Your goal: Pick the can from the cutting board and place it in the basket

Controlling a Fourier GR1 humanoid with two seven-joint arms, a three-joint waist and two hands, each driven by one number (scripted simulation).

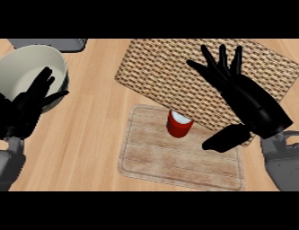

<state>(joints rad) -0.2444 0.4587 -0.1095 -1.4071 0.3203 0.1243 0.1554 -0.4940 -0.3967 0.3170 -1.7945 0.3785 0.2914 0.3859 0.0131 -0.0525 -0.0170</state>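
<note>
The desk [92, 134] shows bare wood between the hands. The woven placemat [171, 72] lies under the right robot hand [244, 96], which is spread wide, holding nothing. The board [171, 157] sits left of its thumb, the can [178, 124] upright at the board's far edge, just beside the thumb. The left robot hand [22, 108] rests open over a bowl [19, 67].

The black left hand [20, 107] shows at the view's left, fingers straight and pointing up. The black right hand [244, 96] spreads straight fingers upward, thumb out low, on its grey forearm [291, 161].
</note>
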